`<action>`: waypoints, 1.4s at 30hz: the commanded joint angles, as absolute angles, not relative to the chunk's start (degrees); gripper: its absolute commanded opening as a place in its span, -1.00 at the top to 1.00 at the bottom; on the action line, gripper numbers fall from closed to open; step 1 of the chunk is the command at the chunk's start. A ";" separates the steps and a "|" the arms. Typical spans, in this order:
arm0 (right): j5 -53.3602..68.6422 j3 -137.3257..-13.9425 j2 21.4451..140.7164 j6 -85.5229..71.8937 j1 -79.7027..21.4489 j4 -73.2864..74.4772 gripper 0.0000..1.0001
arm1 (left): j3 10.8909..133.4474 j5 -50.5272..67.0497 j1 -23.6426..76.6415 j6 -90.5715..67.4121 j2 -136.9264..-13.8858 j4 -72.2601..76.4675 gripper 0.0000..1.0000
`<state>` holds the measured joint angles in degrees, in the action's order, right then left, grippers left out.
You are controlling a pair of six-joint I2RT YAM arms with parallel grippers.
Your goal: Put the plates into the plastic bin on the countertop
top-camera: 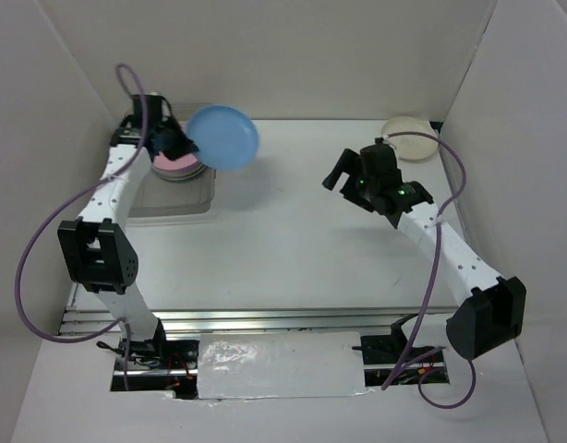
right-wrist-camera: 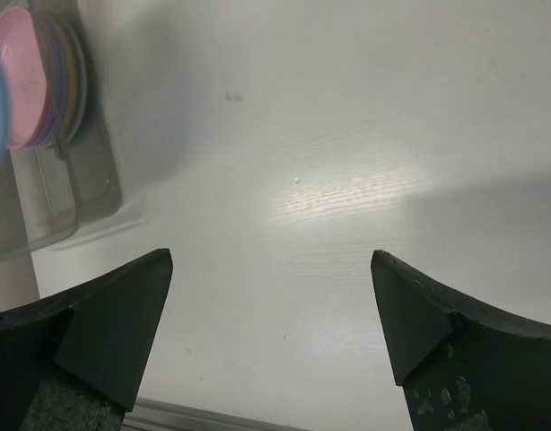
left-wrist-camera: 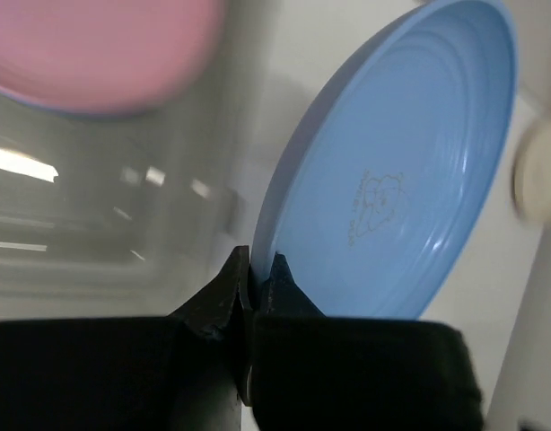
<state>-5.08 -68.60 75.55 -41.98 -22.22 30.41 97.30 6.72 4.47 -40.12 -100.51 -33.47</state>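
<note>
Holding the blue plate (top-camera: 223,137) by its rim at upper left of the top view: left gripper (top-camera: 175,141), fingertips pinched tight on the plate's edge, seen close from the left wrist at lower centre of that frame. Tilted, not flat; partly over the far right corner of the plastic bin (top-camera: 177,205), its hollow face with a faint stamped mark turned toward the wrist camera. Resting inside the bin's far end, upper left of the top view: a stack of plates topped by the pink plate (top-camera: 177,166); lilac and yellow-orange rims showing beneath it in the right wrist view, upper left corner. Near half of the bin without plates. Lying flat on the countertop (top-camera: 293,240) at upper right of the top view, well apart from the bin: cream plate (top-camera: 411,138). Hovering right of centre: right gripper (top-camera: 351,171), fingers spread wide, nothing between them, only white countertop below. Running along the lower edge of the countertop: metal rail (top-camera: 293,320).
</note>
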 commanded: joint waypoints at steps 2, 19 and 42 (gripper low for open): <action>1.39 -63.38 69.26 -40.00 -18.29 24.88 -1.00 | 102.21 2.20 -8.15 -45.16 -107.37 -31.39 1.00; 7.21 -61.08 69.52 -35.60 -17.31 23.12 -1.00 | 125.16 7.30 -13.63 -46.41 -129.20 -34.89 0.10; -13.44 -82.26 102.99 -56.33 10.19 18.83 -1.00 | 86.15 8.96 -0.63 -27.87 -91.06 -41.66 -0.98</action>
